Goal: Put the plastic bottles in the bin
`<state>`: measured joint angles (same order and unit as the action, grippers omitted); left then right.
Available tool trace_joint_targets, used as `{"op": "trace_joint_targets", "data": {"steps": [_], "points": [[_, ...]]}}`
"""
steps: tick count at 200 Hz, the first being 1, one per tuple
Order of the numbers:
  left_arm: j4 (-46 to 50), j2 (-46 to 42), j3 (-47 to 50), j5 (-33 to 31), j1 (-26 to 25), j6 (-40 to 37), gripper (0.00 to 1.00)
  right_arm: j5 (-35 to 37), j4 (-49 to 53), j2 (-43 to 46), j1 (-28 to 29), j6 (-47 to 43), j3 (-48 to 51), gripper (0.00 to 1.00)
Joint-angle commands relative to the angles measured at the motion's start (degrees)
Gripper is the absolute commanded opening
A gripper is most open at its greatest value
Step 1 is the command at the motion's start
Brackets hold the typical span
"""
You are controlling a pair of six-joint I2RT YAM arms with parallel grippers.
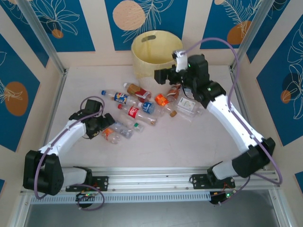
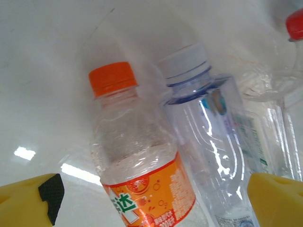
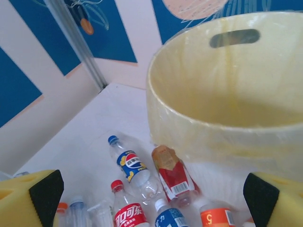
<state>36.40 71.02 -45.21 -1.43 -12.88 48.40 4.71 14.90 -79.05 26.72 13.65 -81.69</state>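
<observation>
Orange-capped bottle (image 2: 137, 156) and white-capped bottle (image 2: 208, 137) lie side by side between the fingers of the wide-open left hand (image 2: 154, 201). Risk: closing could pinch both, and one may squirt free. Right hand (image 3: 151, 198) hangs wide and empty beside the bin (image 3: 227, 94). The other bottles (image 1: 134, 112) lie scattered on the counter (image 1: 189, 142).

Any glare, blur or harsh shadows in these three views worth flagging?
Top external: even light, soft shadows, nothing blown out. Left wrist: bright reflections on the table, highlights streaking the clear bottle. Right wrist: the near rim of the bin looks soft; bottles below it read sharper.
</observation>
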Motion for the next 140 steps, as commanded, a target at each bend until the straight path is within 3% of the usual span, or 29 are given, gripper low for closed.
{"op": "trace_joint_targets", "data": {"steps": [1, 66, 113, 140], "points": [[0.3, -2.5, 3.4, -1.1, -0.3, 6.3, 1.0, 6.0, -8.9, 7.1, -0.3, 3.2, 8.2, 1.0], [-12.1, -1.8, 11.0, 9.7, -0.6, 7.2, 0.89, 7.9, -12.6, 17.8, -3.1, 4.7, 21.0, 0.99], [-18.6, 2.6, 13.1, 10.8, -1.2, 7.3, 0.83, 8.0, -10.7, 18.6, -3.1, 5.8, 21.0, 1.0], [-21.5, 4.6, 13.8, 10.9, -1.2, 5.8, 0.7, 8.3, -10.3, 18.8, -3.1, 6.0, 21.4, 1.0]]}}
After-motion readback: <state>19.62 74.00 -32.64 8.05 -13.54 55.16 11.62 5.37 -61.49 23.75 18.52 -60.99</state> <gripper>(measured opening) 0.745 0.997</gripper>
